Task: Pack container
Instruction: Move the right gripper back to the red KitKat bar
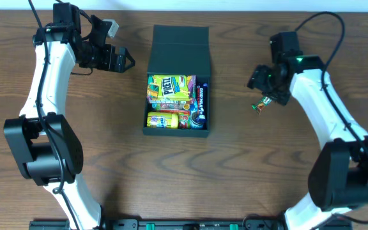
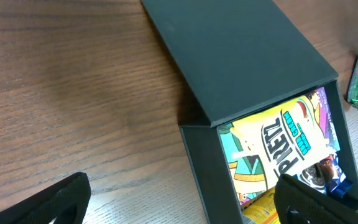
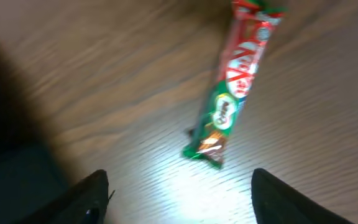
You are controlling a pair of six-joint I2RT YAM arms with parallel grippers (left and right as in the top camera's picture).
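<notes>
Two arms flank the container [image 1: 179, 41], the dark box sitting mid-table with its flap lid thrown back toward the far edge. From overhead it holds a yellow pretzel bag [image 1: 169, 88], a dark bar [image 1: 201, 102] along its right wall and a yellow packet [image 1: 165, 120] at the near end. The left gripper [image 1: 123, 61] hangs just off the box's left side. The right gripper [image 1: 265, 91] hovers well apart on the other side, over a red-and-green candy bar [image 1: 260, 106] lying on the table [image 1: 107, 160].

From the left wrist, its fingers [image 2: 48, 202] are spread wide with nothing between them, looking across the lid and the pretzel bag.

The right wrist's picture is blurred, but the fingers [image 3: 89, 193] stand well apart and empty, and the candy bar lies flat on the wood ahead of them.

I'd say the job now is picking up that bar. It lies at a slant, so the wrist should turn until the jaws cross its narrow width at the middle. Then it should go down close to the wood and close gently, since the wrapper looks thin and slippery. The box looks fairly full, so the bar should be set in flat.
</notes>
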